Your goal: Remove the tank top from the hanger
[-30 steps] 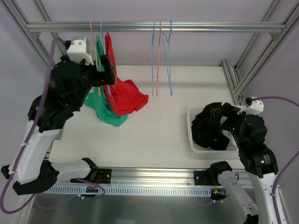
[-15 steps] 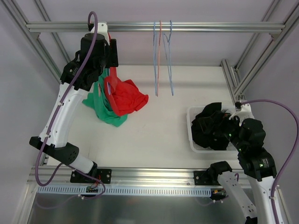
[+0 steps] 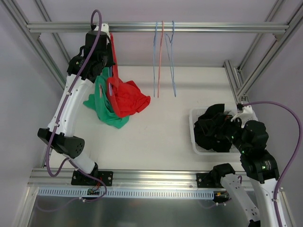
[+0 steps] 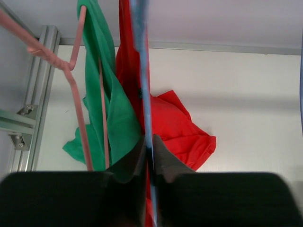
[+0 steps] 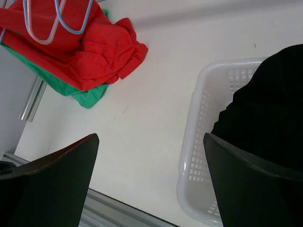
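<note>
A red tank top (image 3: 127, 97) hangs on a blue hanger (image 4: 142, 71) from the top rail, its lower part bunched on the table. In the wrist view my left gripper (image 4: 148, 146) is shut on the blue hanger's wire just under the rail, and from above it (image 3: 108, 56) sits high at the back left. Beside it a green tank top (image 4: 113, 118) hangs on a pink hanger (image 4: 75, 94). My right gripper (image 5: 150, 142) stands open with nothing between its fingers, over the basket.
A white basket (image 3: 194, 137) at the right holds black clothes (image 3: 213, 130). Three empty hangers (image 3: 163, 56) hang from the rail (image 3: 213, 27) at the middle. Frame posts stand at the back corners.
My left arm has come down a little by the rail and its jaws have shut on the blue hanger's wire. The right arm has pulled back slightly and stays open.
</note>
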### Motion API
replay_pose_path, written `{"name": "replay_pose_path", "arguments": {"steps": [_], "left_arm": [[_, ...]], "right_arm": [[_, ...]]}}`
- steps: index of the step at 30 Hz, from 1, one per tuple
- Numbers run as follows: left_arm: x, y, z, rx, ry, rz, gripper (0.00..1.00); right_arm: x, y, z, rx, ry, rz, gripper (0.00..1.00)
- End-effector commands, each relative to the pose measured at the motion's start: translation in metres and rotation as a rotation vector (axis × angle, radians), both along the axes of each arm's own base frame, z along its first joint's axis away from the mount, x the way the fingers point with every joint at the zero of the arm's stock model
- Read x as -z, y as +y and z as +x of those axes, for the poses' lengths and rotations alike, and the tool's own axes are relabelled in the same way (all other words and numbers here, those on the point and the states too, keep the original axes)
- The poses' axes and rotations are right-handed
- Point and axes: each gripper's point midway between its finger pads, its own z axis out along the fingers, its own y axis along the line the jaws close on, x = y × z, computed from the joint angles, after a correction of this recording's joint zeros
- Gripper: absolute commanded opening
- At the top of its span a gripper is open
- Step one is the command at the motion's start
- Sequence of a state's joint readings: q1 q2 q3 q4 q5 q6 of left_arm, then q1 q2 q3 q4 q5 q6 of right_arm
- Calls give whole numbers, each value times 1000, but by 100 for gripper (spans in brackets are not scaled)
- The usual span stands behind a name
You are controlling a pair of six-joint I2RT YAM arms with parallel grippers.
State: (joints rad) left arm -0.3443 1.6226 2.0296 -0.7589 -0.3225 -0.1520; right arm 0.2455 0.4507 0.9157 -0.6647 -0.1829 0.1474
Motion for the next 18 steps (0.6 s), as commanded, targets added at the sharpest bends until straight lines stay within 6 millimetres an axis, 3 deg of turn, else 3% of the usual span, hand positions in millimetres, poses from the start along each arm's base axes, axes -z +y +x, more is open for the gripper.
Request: {"name": "replay_pose_path", "arguments": {"steps": [1,5,13,18], "left_arm": [[-25,-3,2,20,-58,-52,0],[-46,-9,-7,55,-101,-100,0],[-105,-28,-30,173,-228,-236,0],[-118,-32,-42,207,-263,-277,0]], "right_arm": [[-17,3,0,-17,-67,31,98],[-21,2,-3,-14,-86,28,98],[-21,6,-1,-32,-79,35,98],[-24,6,-3,-40,-91,32,98]]}}
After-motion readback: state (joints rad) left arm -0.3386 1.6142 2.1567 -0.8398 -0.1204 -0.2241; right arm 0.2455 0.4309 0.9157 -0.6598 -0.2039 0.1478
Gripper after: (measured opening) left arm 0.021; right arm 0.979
